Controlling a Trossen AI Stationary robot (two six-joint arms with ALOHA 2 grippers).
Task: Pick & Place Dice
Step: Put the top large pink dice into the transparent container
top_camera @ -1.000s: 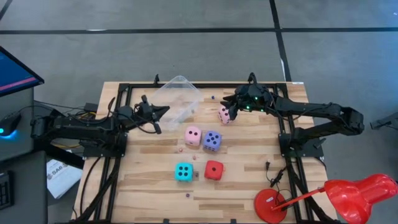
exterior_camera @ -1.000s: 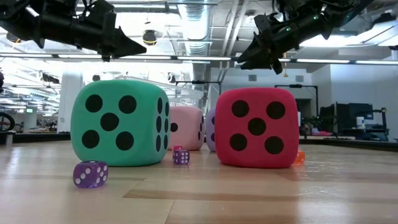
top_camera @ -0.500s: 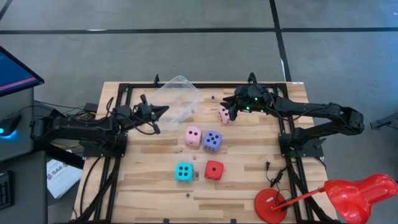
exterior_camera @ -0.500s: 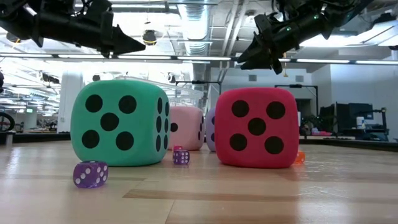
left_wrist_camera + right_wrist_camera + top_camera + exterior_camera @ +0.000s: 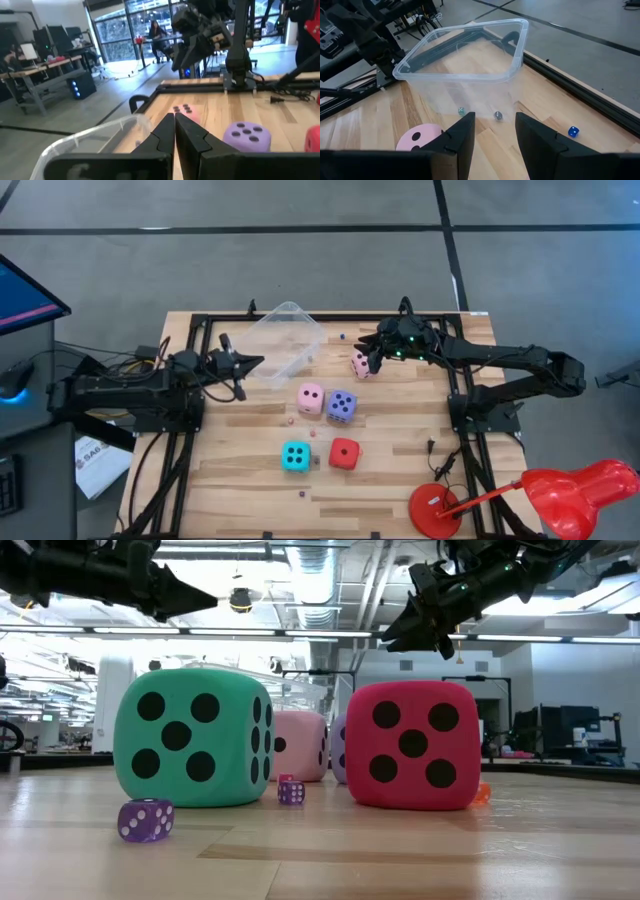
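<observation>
Five dice rest on the wooden table: pink [image 5: 310,397], violet-blue [image 5: 341,405], cyan [image 5: 294,456], red [image 5: 343,452], and a second pink one [image 5: 360,364] farther back. My right gripper [image 5: 372,362] hovers open above this far pink die [image 5: 420,137], which lies beside its fingers, not between them. My left gripper [image 5: 258,362] is shut and empty. It points level toward the clear tub [image 5: 285,340] from the table's left. In the left wrist view its fingertips [image 5: 174,116] stand to the right of the tub's rim [image 5: 100,145].
Tiny dice lie scattered: two inside the tub [image 5: 461,111], a blue one [image 5: 573,131] by the far rail, purple ones [image 5: 146,819] near the big dice. A black frame [image 5: 455,395] borders the table. A red lamp [image 5: 575,492] stands at the near right corner.
My left gripper, still shut, has drawn back toward the table's left edge, away from the tub, and has risen a little. My right gripper and the dice have kept still.
</observation>
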